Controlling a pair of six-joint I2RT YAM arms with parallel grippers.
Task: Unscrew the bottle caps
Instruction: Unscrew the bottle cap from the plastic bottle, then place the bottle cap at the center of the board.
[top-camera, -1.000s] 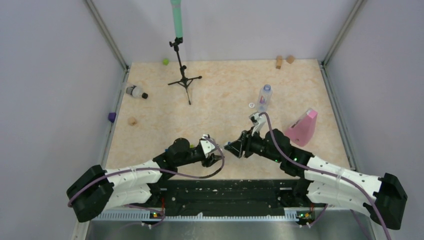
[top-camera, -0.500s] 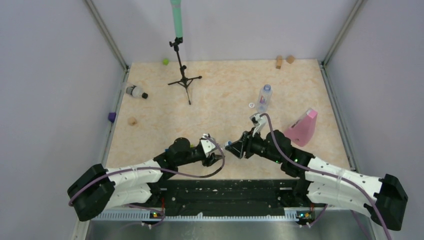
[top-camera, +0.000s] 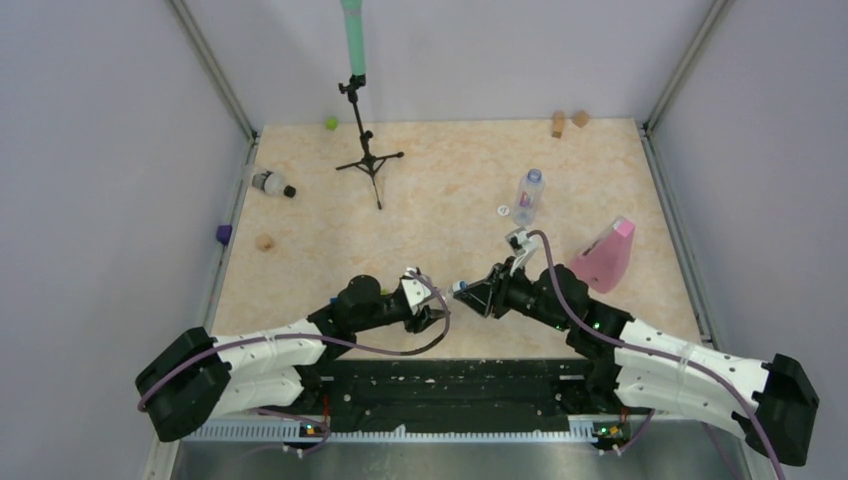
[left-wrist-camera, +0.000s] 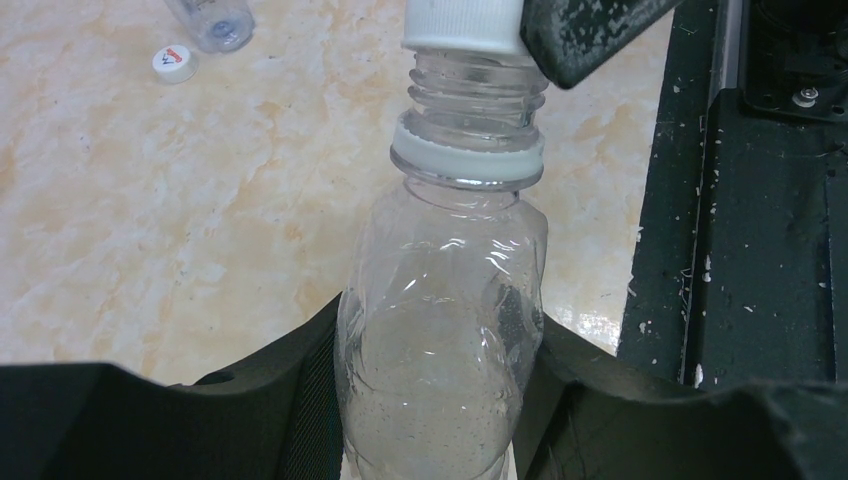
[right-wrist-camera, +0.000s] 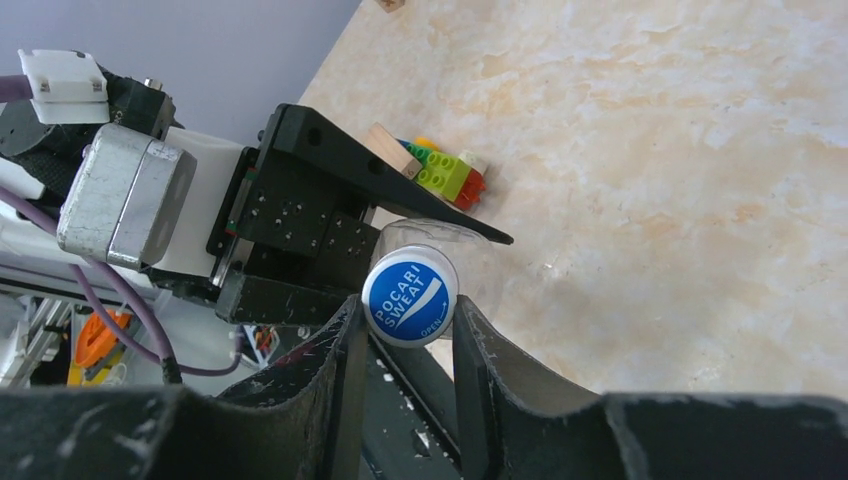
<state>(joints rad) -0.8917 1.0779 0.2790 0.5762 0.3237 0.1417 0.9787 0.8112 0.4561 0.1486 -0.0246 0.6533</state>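
Newly clamped: right gripper (right-wrist-camera: 407, 315) pinched tight on the blue-topped cap (right-wrist-camera: 409, 290), threads showing below. left gripper (left-wrist-camera: 435, 350) grips the bottle (left-wrist-camera: 440, 260) body, 6 o'clock on the table (top-camera: 450, 180).

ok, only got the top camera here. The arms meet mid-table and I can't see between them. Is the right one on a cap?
Observer: Yes. The right wrist view shows the right jaws pinching a blue-topped cap printed POCARI SWEAT.
Operator: Is the left one holding the bottle?
Observer: Yes. In the left wrist view, a clear bottle is clamped by its body between the left jaws.
Operator: Cap off yet?
Observer: No, it sits on the neck. Bare threads show beneath it, above the white ring.
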